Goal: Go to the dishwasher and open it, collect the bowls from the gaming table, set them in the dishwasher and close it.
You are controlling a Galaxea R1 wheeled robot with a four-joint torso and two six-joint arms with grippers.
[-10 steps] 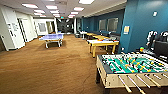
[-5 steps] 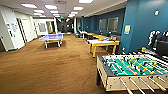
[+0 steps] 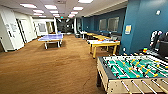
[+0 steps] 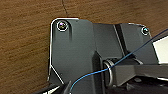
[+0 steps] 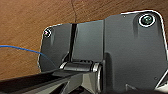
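Carpet (image 3: 50, 67), brown and wide, is stretching across the whole room and running under everything in it. Ceiling lights (image 3: 51, 7) are glowing in rows overhead, and a teal wall (image 3: 142, 25) is standing along the three o'clock side. A foosball table (image 3: 130, 72) with a green field and rods is sitting close by at about four o'clock, its near corner cut off at the edge of the head view. A yellow-wood table (image 3: 103, 45) with a pale top is standing farther off at about one o'clock, with more tables lining up behind it toward the far end. A blue ping-pong table (image 3: 51, 38) is waiting at about eleven o'clock, well apart from the others. White walls and doors (image 3: 15, 30) are closing off the nine o'clock side. I cannot pick out the bowls, the dishwasher or the long white gaming table from here. Both wrist views are looking down past dark robot hardware at the carpet; whether either arm's fingers are apart or together, I cannot tell.
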